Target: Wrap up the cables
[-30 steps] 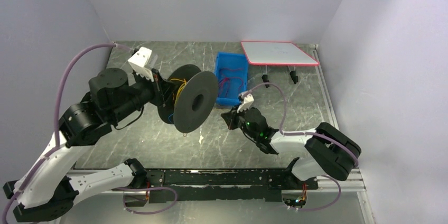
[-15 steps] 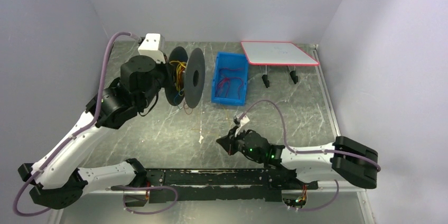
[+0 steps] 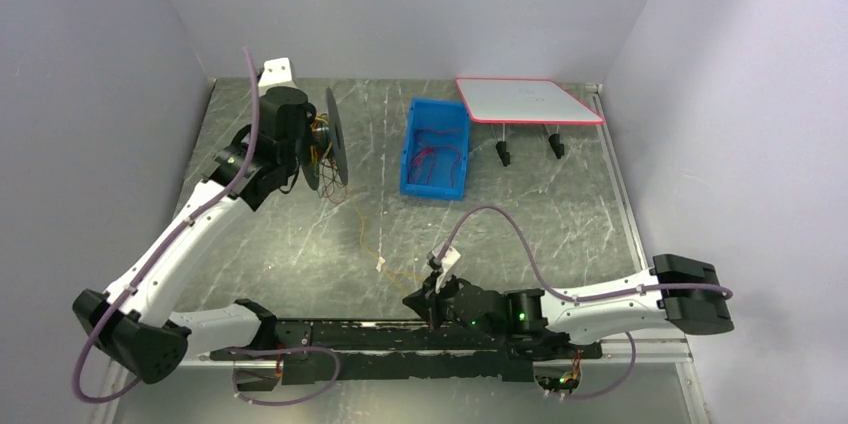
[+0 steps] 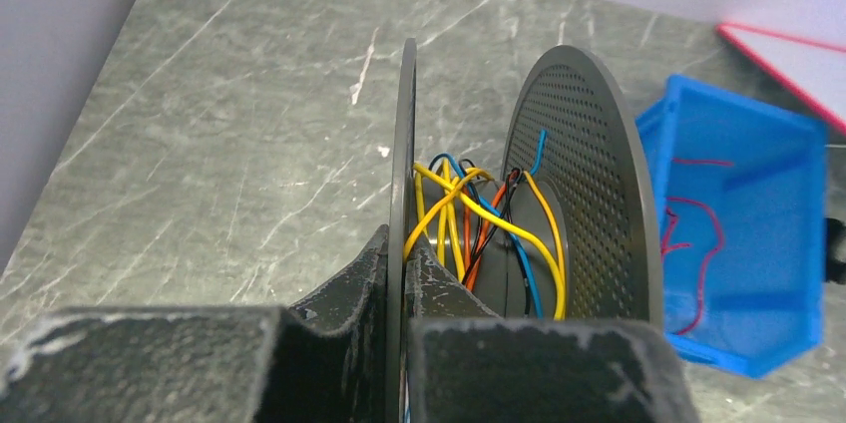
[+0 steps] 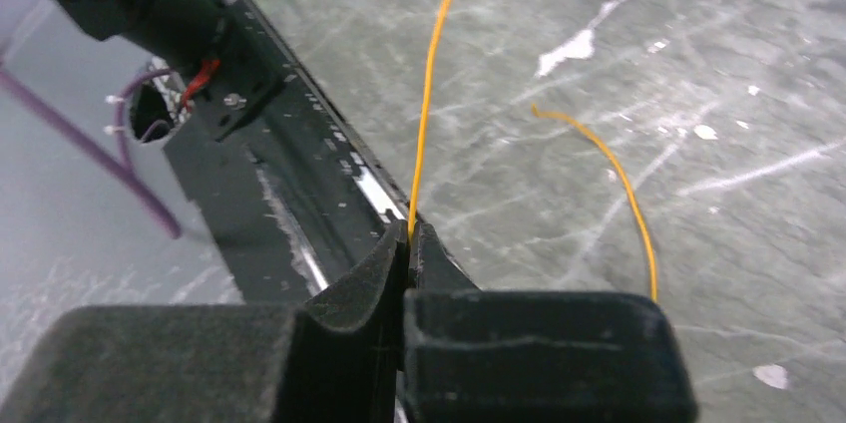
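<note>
Left hand is closed on the near rim of the dark spool and holds it off the worktop at the far left, both discs on edge. The axle runs roughly 9 to 3 o'clock in the top view. Yellow, orange, blue and black cables sit loosely crossed on the hub between the discs, not laid in neat turns. Right hand is low at the near edge, shut on a single orange cable. This strand leaves the fingertips and heads straight away up the wrist view. A second orange curve lies on the worktop at 2 o'clock of the hand; I cannot tell if it is the same strand's tail. From above, the spool lies at 11 o'clock from the right hand, well apart. The thin strand runs on an 11-to-5 line between them and is hard to trace midway. Red cables lie in the blue bin, at 3 o'clock of the spool. Judgement: the strand meets the spool at a slant to the gap. Winding should go cleaner with the right hand nearer 6 o'clock of the spool. The left arm is the one placed to turn it.
</note>
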Available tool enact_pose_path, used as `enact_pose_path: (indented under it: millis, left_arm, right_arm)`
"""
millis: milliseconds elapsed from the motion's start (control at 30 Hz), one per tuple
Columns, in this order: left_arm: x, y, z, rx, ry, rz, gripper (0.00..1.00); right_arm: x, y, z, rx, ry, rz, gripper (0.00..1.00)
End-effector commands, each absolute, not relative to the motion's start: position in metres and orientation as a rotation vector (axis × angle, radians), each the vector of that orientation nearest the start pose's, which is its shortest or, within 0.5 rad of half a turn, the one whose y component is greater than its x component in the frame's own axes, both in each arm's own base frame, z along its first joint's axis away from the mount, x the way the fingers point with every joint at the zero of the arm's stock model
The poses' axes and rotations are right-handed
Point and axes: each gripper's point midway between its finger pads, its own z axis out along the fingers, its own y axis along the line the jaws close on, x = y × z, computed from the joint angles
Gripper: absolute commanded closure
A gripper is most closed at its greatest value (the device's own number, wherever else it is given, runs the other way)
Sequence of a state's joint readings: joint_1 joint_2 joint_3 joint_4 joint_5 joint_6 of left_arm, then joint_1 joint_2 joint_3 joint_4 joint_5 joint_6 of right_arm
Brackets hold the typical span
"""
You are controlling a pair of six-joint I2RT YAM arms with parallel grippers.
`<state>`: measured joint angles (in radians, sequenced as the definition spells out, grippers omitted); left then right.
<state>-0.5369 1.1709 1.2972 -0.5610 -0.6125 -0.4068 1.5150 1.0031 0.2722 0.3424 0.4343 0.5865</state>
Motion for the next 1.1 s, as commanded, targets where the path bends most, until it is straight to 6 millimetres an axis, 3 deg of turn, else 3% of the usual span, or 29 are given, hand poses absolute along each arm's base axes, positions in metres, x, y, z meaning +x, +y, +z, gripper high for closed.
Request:
enact_pose_path:
  millis: [0, 267, 633, 800, 1067]
  left_arm:
    - [0.364, -0.092, 0.324, -0.403, 1.808, -0.056, 0.93]
    - [0.389, -0.089, 0.307, -0.466, 1.812, -0.027, 0.93]
    - [0.399, -0.09, 0.305, -0.474, 1.799, -0.001, 0.93]
    - [0.399, -0.094, 0.282, -0.453, 1.86, 0.019, 0.93]
    - [0.384, -0.099, 0.246, -0.434, 1.927, 0.058, 0.93]
  right_arm:
    - [0.061, 0.319, 0.114, -0.664, 1.916, 0.919, 1.0]
    - [0.03, 0.35, 0.142, -0.767, 1.85, 0.987, 1.0]
    - [0.019, 0.371, 0.18, -0.832, 1.769, 1.004, 1.0]
    - [0.021, 0.38, 0.216, -0.844, 1.705, 1.0, 1.0]
    - [0.042, 0.382, 0.287, -0.856, 1.619, 0.833, 1.0]
